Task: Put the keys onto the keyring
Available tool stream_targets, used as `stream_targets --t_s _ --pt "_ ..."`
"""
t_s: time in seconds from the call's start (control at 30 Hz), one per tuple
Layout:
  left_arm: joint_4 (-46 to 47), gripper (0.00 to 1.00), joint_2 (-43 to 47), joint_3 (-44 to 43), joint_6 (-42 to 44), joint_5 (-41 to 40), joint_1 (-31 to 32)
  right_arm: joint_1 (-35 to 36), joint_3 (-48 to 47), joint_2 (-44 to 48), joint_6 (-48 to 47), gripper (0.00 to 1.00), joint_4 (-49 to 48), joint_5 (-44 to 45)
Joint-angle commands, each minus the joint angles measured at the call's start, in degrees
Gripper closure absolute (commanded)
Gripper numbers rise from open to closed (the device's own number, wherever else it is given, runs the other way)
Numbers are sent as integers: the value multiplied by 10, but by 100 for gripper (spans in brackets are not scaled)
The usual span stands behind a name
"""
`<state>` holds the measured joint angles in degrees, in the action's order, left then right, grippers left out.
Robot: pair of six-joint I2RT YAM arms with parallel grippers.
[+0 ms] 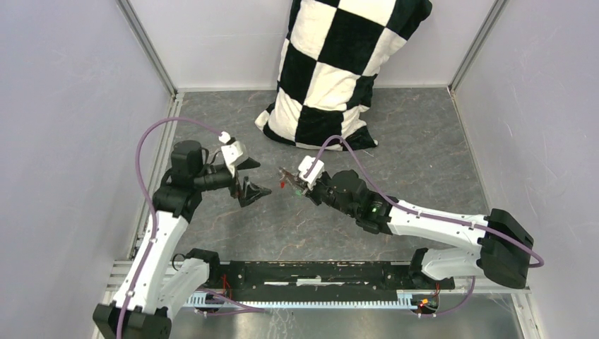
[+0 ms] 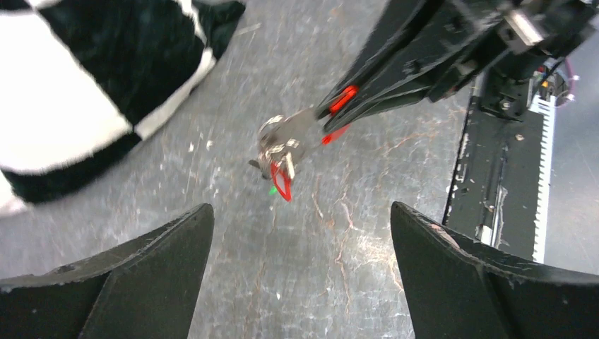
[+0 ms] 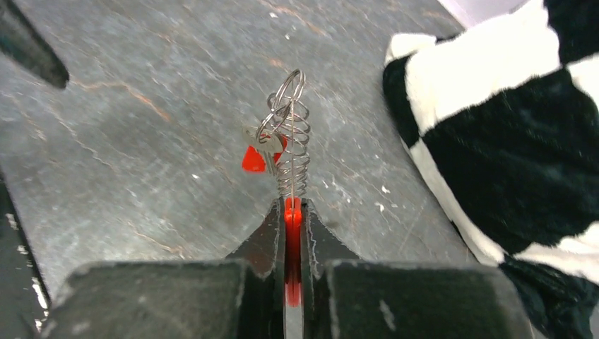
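Note:
My right gripper (image 1: 288,178) (image 3: 292,205) is shut on the red-and-grey fob (image 3: 292,220) of the keyring and holds it above the table. The silver wire rings (image 3: 291,131) (image 2: 280,138) stick out past its fingertips. The red-headed key (image 3: 253,160) (image 2: 282,181) hangs from the rings. Only a small green speck (image 2: 272,191) of the green-headed key shows beside it; I cannot tell whether it is on the rings. My left gripper (image 1: 256,179) (image 2: 300,208) is open and empty, a short way left of the rings and facing them.
A black-and-white checkered pillow (image 1: 339,63) (image 3: 508,127) leans on the back wall, just behind the grippers. A black rail (image 1: 318,272) (image 2: 501,176) runs along the near table edge. Walls close in on the left and right.

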<state>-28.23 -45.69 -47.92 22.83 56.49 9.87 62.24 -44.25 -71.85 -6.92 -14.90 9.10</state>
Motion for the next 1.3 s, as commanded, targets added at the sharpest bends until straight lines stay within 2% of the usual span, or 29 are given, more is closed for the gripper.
stream_targets --t_s 0.0,0.07,0.27,0.43,0.47,0.53,0.57,0.77,0.9,1.1,1.17,1.27 --pt "18 0 -73 -25 -58 -96 -1 -43 36 -12 3 100 -33 -22" --pt "8 0 -121 -46 -52 -134 -4 -69 53 -25 21 100 -47 -44" --pt "16 0 -237 -55 -45 -222 -41 -149 88 -77 66 85 -79 -117" --pt "71 0 -270 -24 -44 -230 -94 -173 100 -89 68 63 -73 -119" --pt "81 0 -276 -16 -41 -231 -97 -178 103 -86 68 55 -74 -119" --pt "103 0 -284 -1 -35 -234 -111 -189 106 -80 87 29 -69 -116" --pt "116 0 -287 6 -38 -235 -117 -197 108 -76 90 3 -67 -115" --pt "187 0 -294 43 -55 -232 -127 -242 112 -17 97 2 -30 -103" --pt "222 0 -286 66 -65 -232 -135 -272 124 37 95 2 2 -44" --pt "418 0 -251 160 -150 -239 -165 -328 231 142 96 2 -32 196" --pt "483 0 -244 193 -175 -251 -170 -336 285 168 91 2 -92 344" --pt "583 0 -242 244 -192 -273 -171 -358 363 183 23 2 -212 413"
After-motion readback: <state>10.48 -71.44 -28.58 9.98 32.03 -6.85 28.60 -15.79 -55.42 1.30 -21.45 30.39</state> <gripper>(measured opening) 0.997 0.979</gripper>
